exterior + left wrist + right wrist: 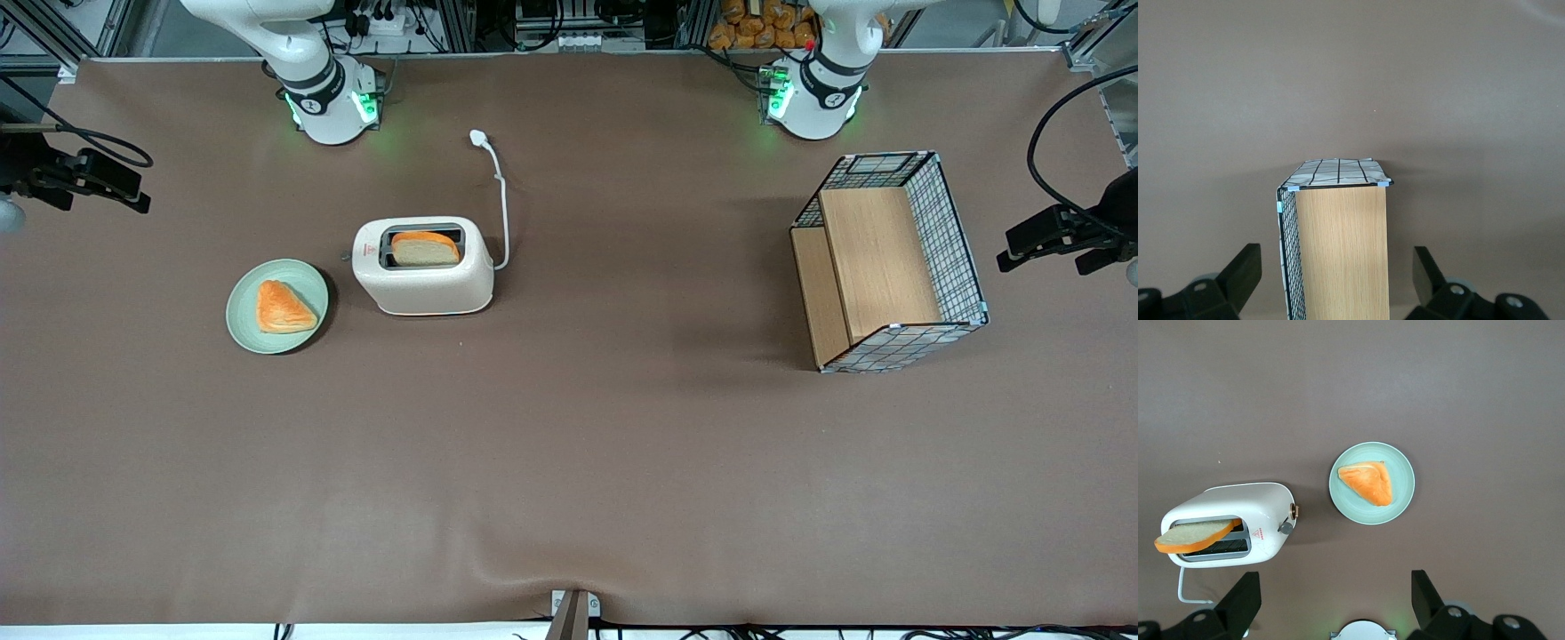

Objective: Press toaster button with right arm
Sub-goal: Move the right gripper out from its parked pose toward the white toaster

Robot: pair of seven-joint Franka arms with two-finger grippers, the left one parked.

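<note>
pincer (pixel 1335 603) open, high above table

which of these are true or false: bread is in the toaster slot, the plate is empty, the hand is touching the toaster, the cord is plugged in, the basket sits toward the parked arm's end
1. A bread slice stands in the toaster slot. True.
2. The plate is empty. False: a triangular pastry lies on it.
3. The hand is touching the toaster. False: it hangs open above the table, apart from the toaster and its button.
4. The cord is plugged in. False: its plug lies loose on the table.
5. The basket sits toward the parked arm's end. True.
</note>
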